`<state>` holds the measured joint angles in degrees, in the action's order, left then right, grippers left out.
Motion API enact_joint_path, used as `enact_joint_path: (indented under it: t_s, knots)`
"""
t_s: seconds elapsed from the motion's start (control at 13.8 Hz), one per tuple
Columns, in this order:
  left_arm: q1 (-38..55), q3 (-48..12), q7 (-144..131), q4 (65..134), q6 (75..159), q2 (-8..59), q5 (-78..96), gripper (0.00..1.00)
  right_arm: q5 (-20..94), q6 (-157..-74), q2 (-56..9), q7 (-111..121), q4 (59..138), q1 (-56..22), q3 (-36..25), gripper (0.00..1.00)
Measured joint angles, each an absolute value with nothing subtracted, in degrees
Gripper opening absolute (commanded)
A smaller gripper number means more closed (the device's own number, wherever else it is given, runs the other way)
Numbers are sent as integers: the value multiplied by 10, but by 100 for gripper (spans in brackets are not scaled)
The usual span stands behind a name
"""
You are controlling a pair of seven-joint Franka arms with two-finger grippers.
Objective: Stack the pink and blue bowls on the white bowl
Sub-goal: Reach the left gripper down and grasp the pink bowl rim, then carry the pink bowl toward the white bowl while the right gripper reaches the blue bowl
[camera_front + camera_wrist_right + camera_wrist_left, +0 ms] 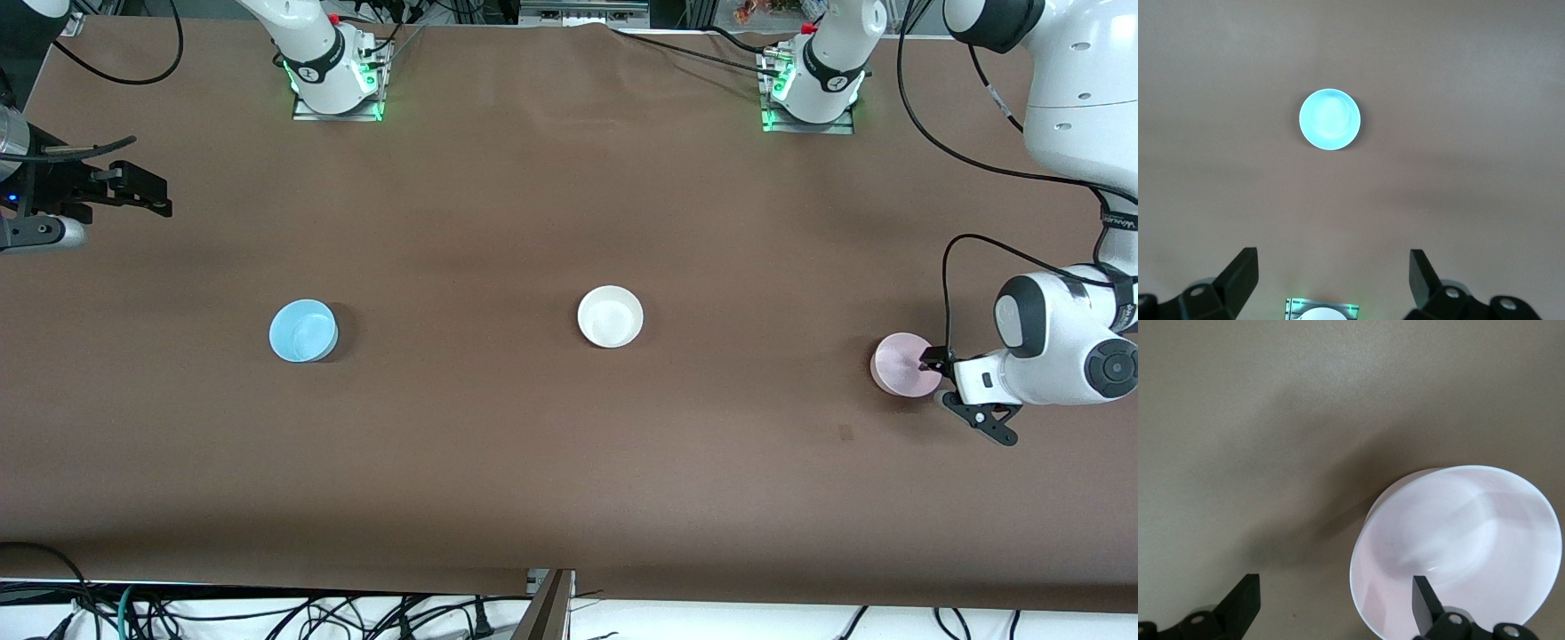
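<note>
The pale pink bowl [898, 364] [1458, 547] stands upright at the left arm's end of the table. My left gripper [941, 380] [1335, 600] is low at its rim and open. One finger [1426, 603] is over the bowl's inside, and the other is outside it over bare table. The white bowl [610, 316] sits mid-table. The blue bowl [303, 331] [1330, 120] sits toward the right arm's end. My right gripper [151, 194] [1331, 280] hangs open and empty, high over the table's right-arm end, away from the blue bowl.
The brown table cover [533, 462] carries only the three bowls, which stand in a row well apart. The arm bases [336, 84] [811, 89] stand along the farthest edge from the front camera. Cables lie below the table's nearest edge [356, 591].
</note>
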<state>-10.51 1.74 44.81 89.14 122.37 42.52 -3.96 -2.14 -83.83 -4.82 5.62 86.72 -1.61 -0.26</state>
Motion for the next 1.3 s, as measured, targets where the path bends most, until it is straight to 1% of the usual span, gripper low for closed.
enact_joint_path:
  t_s: [0.07,0.14,0.22,0.72,1.01,1.3]
  knots:
    - [-105,15,449,892,1224,425,-40,28,-21,-843,-48,56,867,-16,-3,100]
    - [-105,12,456,892,1224,425,-40,4,-21,-846,-48,56,867,-16,-3,99]
    - [-105,11,472,892,1224,425,-40,0,-21,-847,-48,56,867,-16,-3,99]
    - [-105,9,513,894,1220,423,-34,0,-26,-872,-51,56,882,-25,-2,100]
    - [-105,2,514,890,1215,416,-34,0,-27,-892,-63,56,912,-25,-2,99]
    - [-102,-44,465,871,1120,384,-19,0,-26,-898,-72,56,917,-25,-2,99]
